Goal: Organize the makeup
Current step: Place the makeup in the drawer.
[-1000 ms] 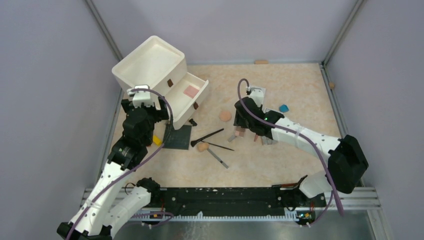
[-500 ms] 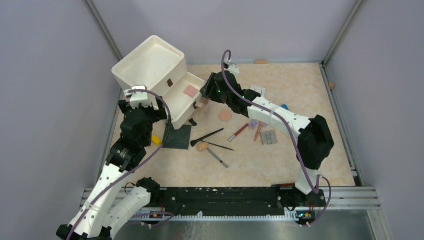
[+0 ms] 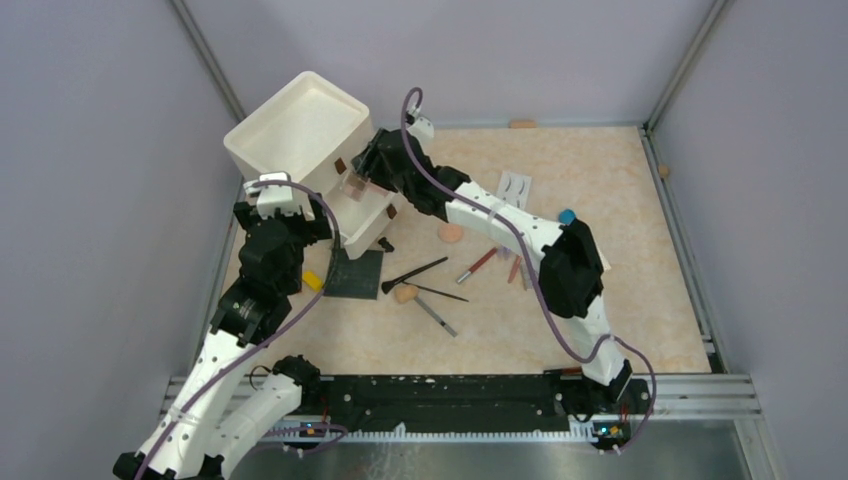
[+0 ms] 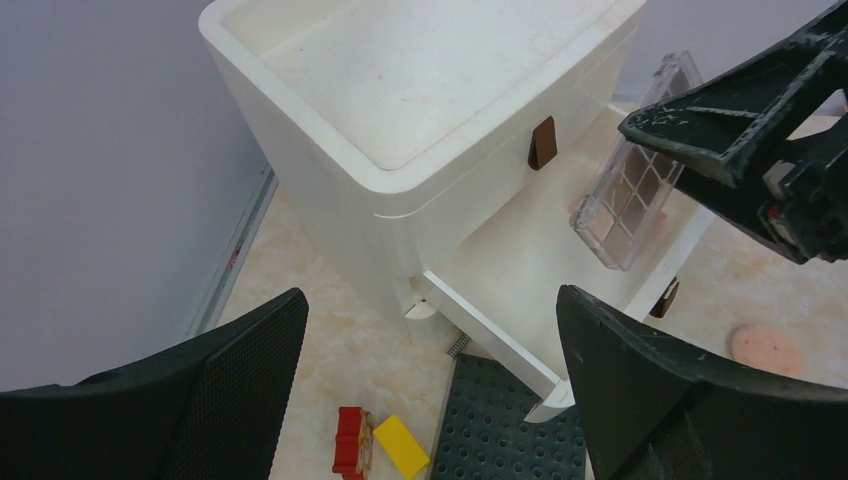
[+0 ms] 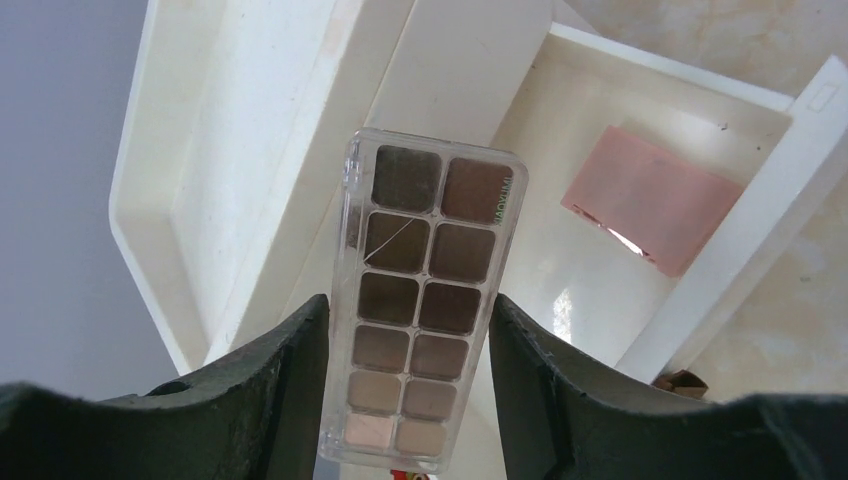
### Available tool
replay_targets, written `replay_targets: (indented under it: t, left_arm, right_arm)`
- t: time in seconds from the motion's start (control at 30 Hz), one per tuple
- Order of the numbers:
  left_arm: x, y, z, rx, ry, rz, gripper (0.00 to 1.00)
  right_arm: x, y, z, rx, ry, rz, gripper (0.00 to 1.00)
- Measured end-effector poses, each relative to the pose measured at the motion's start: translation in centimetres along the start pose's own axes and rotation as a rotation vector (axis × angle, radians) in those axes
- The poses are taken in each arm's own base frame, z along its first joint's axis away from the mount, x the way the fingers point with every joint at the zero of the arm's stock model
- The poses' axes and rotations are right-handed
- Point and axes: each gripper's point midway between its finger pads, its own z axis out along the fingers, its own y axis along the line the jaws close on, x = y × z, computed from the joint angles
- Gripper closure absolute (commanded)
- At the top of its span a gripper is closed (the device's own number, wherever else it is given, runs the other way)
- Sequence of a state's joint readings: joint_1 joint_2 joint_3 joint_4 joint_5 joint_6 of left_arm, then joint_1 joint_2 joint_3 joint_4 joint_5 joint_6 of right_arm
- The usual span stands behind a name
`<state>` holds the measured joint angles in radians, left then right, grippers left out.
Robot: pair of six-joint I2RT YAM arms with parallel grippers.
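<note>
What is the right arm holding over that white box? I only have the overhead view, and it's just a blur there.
Observer: The right wrist view shows a clear rectangular plastic eyeshadow palette of brown shades, clamped in the right end effector.
Operator: Is anything in the open drawer beneath it?
Observer: Yes, a flat pink square compact lies in the white drawer.
Operator: And the left arm?
Observer: The left end effector is wide open, holding nothing.
</note>
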<state>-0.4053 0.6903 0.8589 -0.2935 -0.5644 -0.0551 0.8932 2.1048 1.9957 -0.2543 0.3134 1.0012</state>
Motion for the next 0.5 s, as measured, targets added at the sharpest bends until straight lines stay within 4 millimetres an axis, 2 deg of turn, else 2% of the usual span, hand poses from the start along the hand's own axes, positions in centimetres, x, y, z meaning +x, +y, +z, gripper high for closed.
replay_targets:
  t: [0.1, 0.33, 0.5]
  left_arm:
    - [0.0, 0.1, 0.0, -0.003, -0.002, -0.001, 0.01]
    - [-0.1, 0.2, -0.1, -0.005, -0.002, -0.002, 0.01]
    - [-0.1, 0.2, -0.1, -0.005, -0.005, -0.004, 0.01]
  right_arm:
    - [1.0, -0.2, 0.9, 0.018, -0.005, 0.014, 0.88]
    - [3.7, -2.3, 2.6, 0.089, 0.009, 0.019, 0.86]
    - [4.3, -2.7, 4.0, 0.109, 0.0, 0.027, 0.86]
